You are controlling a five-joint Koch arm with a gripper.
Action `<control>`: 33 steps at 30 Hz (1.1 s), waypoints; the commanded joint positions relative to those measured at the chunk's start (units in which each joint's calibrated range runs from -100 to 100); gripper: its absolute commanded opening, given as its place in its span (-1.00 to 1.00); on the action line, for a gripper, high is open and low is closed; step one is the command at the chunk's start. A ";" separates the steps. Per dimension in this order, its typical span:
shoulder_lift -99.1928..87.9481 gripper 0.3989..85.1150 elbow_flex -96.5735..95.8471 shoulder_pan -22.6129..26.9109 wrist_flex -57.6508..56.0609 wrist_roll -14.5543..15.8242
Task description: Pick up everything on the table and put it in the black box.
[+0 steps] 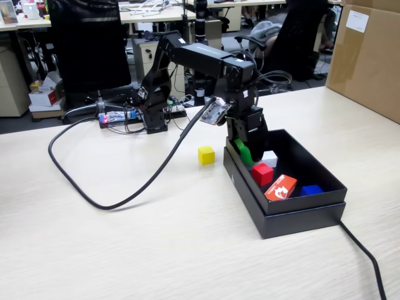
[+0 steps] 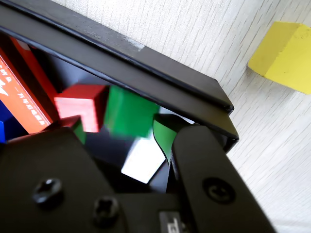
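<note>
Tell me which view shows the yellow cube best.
The fixed view: the whole yellow cube sits on the table, apart from the black box. The wrist view crops it at the frame's right edge.

The yellow cube (image 1: 206, 155) sits flat on the table (image 1: 125, 237), a corner turned toward the fixed camera, near the far left corner of the black box (image 1: 300, 212) but apart from its wall; the wrist view shows it (image 2: 284, 56) just outside the doubled rim (image 2: 146, 63). The box, shallow, matte and low-walled, lies toward the table's right side, its long side running away from the near edge. The red cube (image 1: 262, 173) rests on the box floor by the left wall. The green cube (image 1: 243, 152) is inside the box at its far left corner, blurred in the wrist view (image 2: 129, 112).
</note>
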 commanded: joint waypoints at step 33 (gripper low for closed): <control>-55.09 0.13 -38.63 -7.52 1.91 -1.07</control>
